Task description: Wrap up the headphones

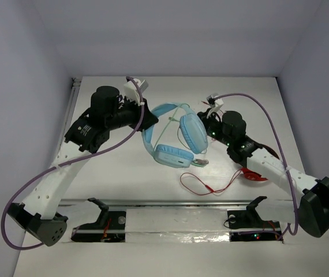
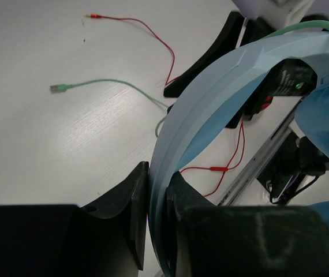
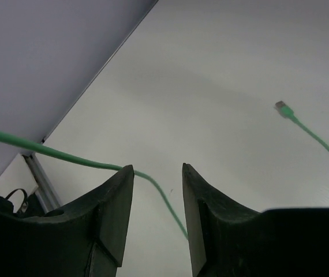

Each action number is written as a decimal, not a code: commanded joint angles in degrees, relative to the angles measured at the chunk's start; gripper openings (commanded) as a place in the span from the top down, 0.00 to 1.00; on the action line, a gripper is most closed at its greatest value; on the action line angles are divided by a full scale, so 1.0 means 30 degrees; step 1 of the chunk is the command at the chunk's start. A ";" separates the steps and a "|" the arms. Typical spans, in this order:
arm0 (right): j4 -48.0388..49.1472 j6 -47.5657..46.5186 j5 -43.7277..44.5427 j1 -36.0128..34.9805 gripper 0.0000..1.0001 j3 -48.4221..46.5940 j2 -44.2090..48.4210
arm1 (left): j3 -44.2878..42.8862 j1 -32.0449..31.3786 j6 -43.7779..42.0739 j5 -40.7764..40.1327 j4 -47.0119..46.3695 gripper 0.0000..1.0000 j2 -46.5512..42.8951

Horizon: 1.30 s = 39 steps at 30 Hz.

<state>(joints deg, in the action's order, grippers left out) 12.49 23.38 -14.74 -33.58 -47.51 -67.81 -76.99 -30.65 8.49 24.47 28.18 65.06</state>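
Top external, for placing: headphones mid-table, cups folded close, flanked by both grippers. Wrapping step in hand, and by the look of it early. Most of cable loose, only one strand crossing over the headphones, plug lying free on the table beyond them.

Left of the headphones: left gripper pinching the headband, fingers pressed against both faces of the pale band. Serves as the anchor for the wrap.

Right of the headphones: right gripper with jaws standing apart, pinching nothing. Cable passing behind one finger and showing in the gap, seemingly clear of both.

Next move, as a judgement: calls for closing on the cable close to the headphones, then leading it round the band or cups with little slack, while the anchor grip holds firm.

Pose: left arm reaching far forward, wrist bent in toward the headphones. Right arm stretched on a diagonal toward the headphones, wrist low, looking across the table to the far wall. Red headphones under that arm, red cable trailing on the near side of the headphones.
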 commanded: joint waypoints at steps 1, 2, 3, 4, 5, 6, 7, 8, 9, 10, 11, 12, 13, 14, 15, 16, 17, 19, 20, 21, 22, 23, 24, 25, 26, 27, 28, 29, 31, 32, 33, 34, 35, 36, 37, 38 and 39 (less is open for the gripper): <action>0.3916 0.0703 -0.1384 0.0091 0.54 0.0804 -0.0277 | -0.1698 0.0052 0.1563 0.0546 -0.2158 1.00 -0.0153; 0.4241 0.0733 -0.1472 0.0091 0.52 0.1067 -0.0335 | -0.1874 0.0052 0.1622 0.0545 -0.2130 1.00 -0.0037; 0.4447 0.0733 -0.1415 0.0091 0.52 0.1273 -0.0510 | -0.2165 0.0052 0.1623 0.0487 -0.2071 1.00 0.0052; 0.4653 0.0704 -0.1443 0.0091 0.52 0.1507 -0.0628 | -0.2313 0.0052 0.1710 0.0254 -0.1984 1.00 0.0140; 0.4858 0.0704 -0.1443 0.0091 0.52 0.1654 -0.0803 | -0.2402 0.0052 0.1740 0.0049 -0.1809 1.00 0.0256; 0.5092 0.0791 -0.1269 0.0091 0.52 0.1830 -0.1036 | -0.2635 0.0052 0.1682 0.0076 -0.1691 1.00 0.0316; 0.5587 0.0850 -0.1151 0.0091 0.52 0.2005 -0.1155 | -0.2695 0.0052 0.1681 0.0018 -0.1574 1.00 0.0345; 0.5824 0.0851 -0.1121 0.0265 0.51 0.2326 -0.1272 | -0.2957 0.0052 0.1739 -0.0011 -0.1457 1.00 0.0433; 0.6117 0.0880 -0.1208 0.0267 0.49 0.2503 -0.1418 | -0.3162 0.0052 0.1682 -0.0012 -0.1310 1.00 0.0491; 0.6787 0.0996 -0.1905 0.0267 0.48 0.2708 -0.1768 | -0.3367 0.0052 0.1565 -0.0099 -0.0990 1.00 0.0550; 0.7257 0.1084 -0.2463 0.0267 0.47 0.3058 -0.1945 | -0.3573 0.0052 0.1535 -0.0361 -0.0842 1.00 0.0667; 0.7610 0.1317 -0.3049 0.0267 0.46 0.3207 -0.2150 | -0.4068 0.0052 0.1419 -0.0479 -0.0608 1.00 0.0813; 0.8339 0.1493 -0.3925 0.0267 0.46 0.3353 -0.2442 | -0.4334 0.0052 0.1273 -0.0655 -0.0200 1.00 0.0959; 0.8665 0.1640 -0.4165 0.0267 0.46 0.3529 -0.2561 | -0.4539 0.0052 0.1242 -0.0830 -0.0080 1.00 0.1106; 0.8871 0.1787 -0.4371 0.0267 0.46 0.3763 -0.2678 | -0.4918 0.0052 0.1213 -0.0832 -0.0020 1.00 0.1310; 0.8960 0.1759 -0.4402 0.0267 0.46 0.3794 -0.2795 | -0.5096 0.0052 0.1212 -0.0890 0.0038 1.00 0.1399; 0.8845 0.1672 -0.4489 0.0267 0.46 0.3736 -0.3116 | -0.5243 0.0052 0.1212 -0.0949 0.0068 1.00 0.1545; 0.8523 0.1612 -0.5100 0.0267 0.46 0.3473 -0.3527 | -0.5711 0.0052 0.1212 -0.1182 0.0097 1.00 0.1663; 0.8609 0.1728 -0.5366 0.0267 0.47 0.3472 -0.3790 | -0.5916 0.0052 0.1067 -0.1445 0.0242 1.00 0.1751; 0.8900 0.2020 -0.5659 0.0267 0.48 0.3559 -0.3851 | -0.6382 0.0052 0.1008 -0.1505 0.0418 1.00 0.1984; 0.9947 0.2806 -0.6184 0.0267 0.48 0.4024 -0.3938 | -0.6619 0.0052 0.0978 -0.1622 0.0536 1.00 0.2131; 1.0508 0.3103 -0.6276 0.0267 0.49 0.4319 -0.3968 | -0.6766 0.0052 0.0949 -0.1826 0.0595 1.00 0.2336; 1.0978 0.3396 -0.6306 0.0267 0.49 0.4641 -0.4114 | -0.7087 0.0052 0.0920 -0.1886 0.0653 1.00 0.2425; 1.1389 0.3776 -0.6133 0.0267 0.50 0.5021 -0.4202 | -0.7235 0.0052 0.0949 -0.1974 0.0683 1.00 0.2513; 1.1277 0.3838 -0.5957 0.0267 0.51 0.5112 -0.4290 | -0.7382 0.0052 0.0978 -0.2033 0.0625 1.00 0.2600; 1.1189 0.3926 -0.5781 0.0267 0.52 0.5171 -0.4465 | -0.7673 0.0226 0.1094 -0.2178 0.0567 1.00 0.2804; 1.1246 0.4391 -0.5634 0.0267 0.53 0.5287 -0.4525 | -0.7821 0.0228 0.1182 -0.2325 0.0508 1.00 0.2893; 1.1420 0.4656 -0.5720 0.0267 0.53 0.5520 -0.4583 | -0.8026 0.0228 0.1299 -0.2935 0.0420 1.00 0.3010; 1.2760 0.6026 -0.6448 0.0267 0.53 0.6308 -0.4671 | -0.8612 0.0228 0.1708 -0.3786 0.0130 1.00 0.3566; 1.3205 0.6355 -0.6656 0.0267 0.53 0.6604 -0.4672 | -0.8672 0.0228 0.1827 -0.4052 -0.0105 1.00 0.3626; 1.3470 0.6532 -0.6774 0.0267 0.53 0.6955 -0.4556 | -0.8701 0.0228 0.1915 -0.4374 -0.0369 1.00 0.3685; 1.3444 0.6534 -0.6572 0.0267 0.53 0.7219 -0.4235 | -0.8702 0.0228 0.2032 -0.4638 -0.0574 1.00 0.3772; 1.3154 0.6389 -0.6425 0.0267 0.53 0.7454 -0.4058 | -0.8702 0.0228 0.2149 -0.5076 -0.0925 1.00 0.3976; 1.2861 0.6272 -0.6250 0.0267 0.53 0.7717 -0.3882 | -0.8702 0.0402 0.2179 -0.5399 -0.1073 1.00 0.4065; 1.2423 0.6271 -0.6219 0.0267 0.54 0.7778 -0.3765 | -0.8615 0.0404 0.2208 -0.5692 -0.1191 1.00 0.4153; 1.2447 0.6416 -0.6248 0.0267 0.55 0.7866 -0.3618 | -0.8556 0.0404 0.2383 -0.6043 -0.1511 1.00 0.4241; 1.2622 0.6562 -0.6393 0.0267 0.62 0.8012 -0.3559 | -0.8439 0.0607 0.2471 -0.6134 -0.1717 1.00 0.4416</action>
<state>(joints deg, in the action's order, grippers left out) 45.80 41.50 -33.04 -32.99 -23.99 -80.36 -99.81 -29.78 11.86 8.82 31.40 78.70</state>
